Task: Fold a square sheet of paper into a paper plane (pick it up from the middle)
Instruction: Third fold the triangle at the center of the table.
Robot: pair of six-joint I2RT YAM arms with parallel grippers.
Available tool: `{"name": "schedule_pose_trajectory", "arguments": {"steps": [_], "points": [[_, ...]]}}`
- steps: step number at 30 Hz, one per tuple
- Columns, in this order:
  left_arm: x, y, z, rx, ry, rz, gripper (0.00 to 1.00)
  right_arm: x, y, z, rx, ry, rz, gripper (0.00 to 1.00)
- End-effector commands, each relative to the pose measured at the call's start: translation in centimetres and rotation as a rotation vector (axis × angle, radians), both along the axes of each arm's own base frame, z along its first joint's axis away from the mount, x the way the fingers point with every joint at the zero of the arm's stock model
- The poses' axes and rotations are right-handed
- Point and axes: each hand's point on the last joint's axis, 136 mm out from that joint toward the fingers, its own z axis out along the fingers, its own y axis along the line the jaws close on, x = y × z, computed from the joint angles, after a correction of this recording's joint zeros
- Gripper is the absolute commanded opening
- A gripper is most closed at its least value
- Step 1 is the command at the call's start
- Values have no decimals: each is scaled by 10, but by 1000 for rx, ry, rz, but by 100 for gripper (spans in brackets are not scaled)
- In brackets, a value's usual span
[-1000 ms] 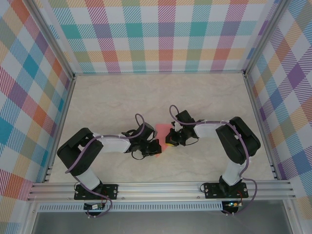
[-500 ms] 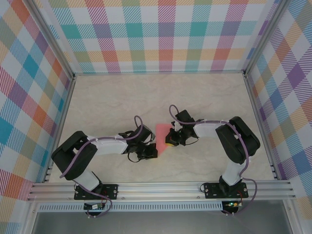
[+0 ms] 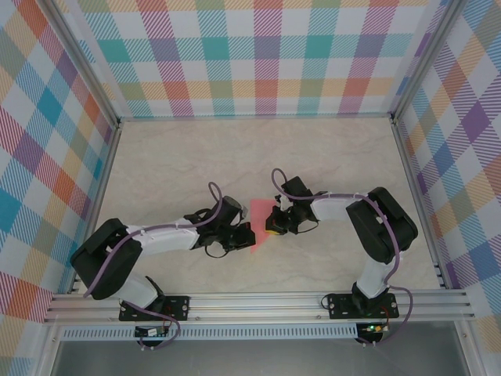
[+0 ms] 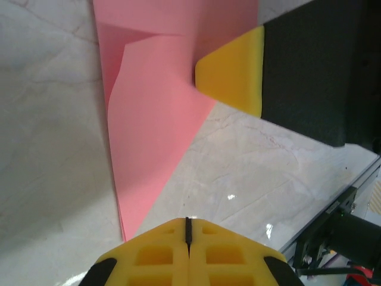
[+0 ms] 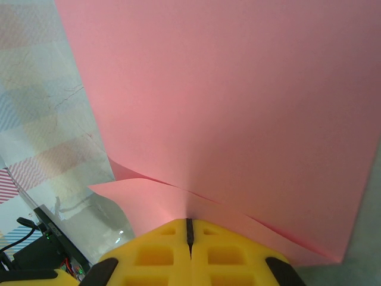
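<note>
The salmon-pink sheet of paper [image 3: 260, 211] lies on the table between the two arms. It is folded in layers into a paper-plane shape tapering to a sharp near tip. In the left wrist view the paper [image 4: 155, 131] shows a folded flap, its point ending just ahead of my left gripper [image 4: 188, 221]. The left gripper [image 3: 247, 237] is shut with nothing in it, beside that tip. My right gripper [image 3: 271, 229] is shut, its yellow fingertip [image 4: 235, 74] resting on the paper's right edge. In the right wrist view the paper [image 5: 226, 107] spreads ahead of the shut right gripper [image 5: 189, 223], one flap edge slightly raised.
The marble table [image 3: 172, 164] is walled by checkered panels on three sides. An aluminium rail [image 3: 258, 301] runs along the near edge by both arm bases, and the rail [image 4: 333, 220] is well off from the left gripper, on its near side.
My left arm's elbow has swung down and to the left, stretching the forearm flatter, while its gripper stays by the paper's near tip. The right arm and the paper have not moved.
</note>
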Motion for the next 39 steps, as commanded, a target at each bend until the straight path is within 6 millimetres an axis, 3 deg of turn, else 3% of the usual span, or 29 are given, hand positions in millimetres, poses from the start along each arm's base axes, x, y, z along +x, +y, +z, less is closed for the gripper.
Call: {"name": "schedule_pose_trajectory", "arguments": {"steps": [1, 9, 16, 19, 31, 39], "points": [[5, -13, -5, 5, 0, 2, 0, -15, -27, -36, -161, 76, -32, 0], [-7, 3, -39, 132, 77, -3, 0, -10, -19, -25, -113, 41, -22, 0], [-22, 24, -56, 228, 132, 4, 0, 7, 1, 28, 34, -160, 31, 3], [-23, 26, -58, 236, 132, 4, 0, 4, 8, 36, 52, -182, 55, 3], [-19, 21, -55, 215, 118, 10, 0, -26, 28, 7, 41, -75, 50, 2], [-21, 22, -56, 217, 126, 15, 0, -33, 15, -14, -36, -22, 28, 1]]}}
